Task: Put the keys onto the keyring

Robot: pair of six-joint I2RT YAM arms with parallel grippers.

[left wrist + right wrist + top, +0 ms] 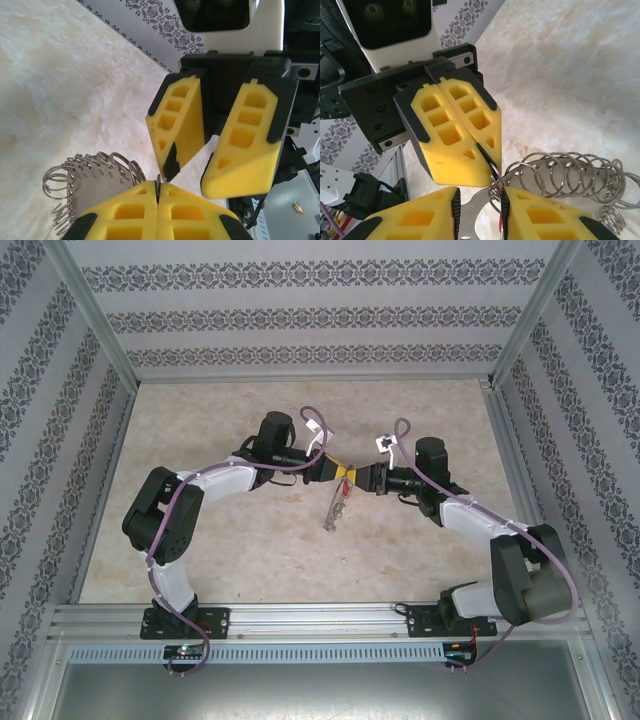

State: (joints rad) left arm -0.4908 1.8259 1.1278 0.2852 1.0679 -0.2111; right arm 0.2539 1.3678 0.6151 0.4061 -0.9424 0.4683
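Observation:
The keyring (335,506) hangs over the middle of the table between my two grippers, a grey metal hoop fringed with silvery split rings (546,168). My left gripper (159,189) is shut, pinching one thin split ring at the hoop's edge. In the left wrist view the hoop (90,186) lies left of its fingers. My right gripper (479,201) faces it tip to tip, jaws open around that part of the hoop. A red sliver of the key (500,223) shows against its right finger; the rest of it is hidden. The top view shows the left gripper (338,469) meeting the right gripper (362,476).
The beige marble-patterned table (240,550) lies under the arms. Patterned walls (300,315) enclose the back and both sides. A metal rail (320,618) runs along the near edge by the arm bases.

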